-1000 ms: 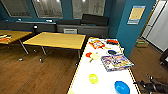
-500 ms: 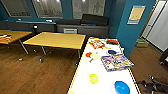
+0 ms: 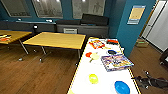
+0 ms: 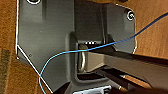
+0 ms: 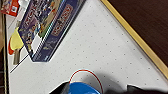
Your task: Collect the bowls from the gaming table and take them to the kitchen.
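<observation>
The gaming table (image 3: 82, 75) is long and white with yellow edging, and it runs away from me. A yellow-green bowl (image 3: 93, 78) and a blue bowl (image 3: 122, 87) sit at its near end. Farther along, a red-orange bowl (image 3: 88, 54) touches a pale yellow bowl (image 3: 95, 56), and a dark blue bowl (image 3: 111, 52) lies beyond. My right arm (image 3: 150, 81) is low beside the table's right edge. The right wrist view looks down on the blue bowl (image 5: 82, 89) from close by, with the pale yellow bowl (image 5: 15, 41) farther off. The kitchen is out of view.
Colourful board-game boxes (image 3: 116, 62) (image 3: 97, 44) lie among the bowls. Orange wood-topped tables (image 3: 56, 40) stand to the left on a wooden floor (image 3: 35, 75). A dark counter (image 3: 82, 28) lines the teal back wall. A blue cable (image 4: 62, 53) crosses the left wrist view.
</observation>
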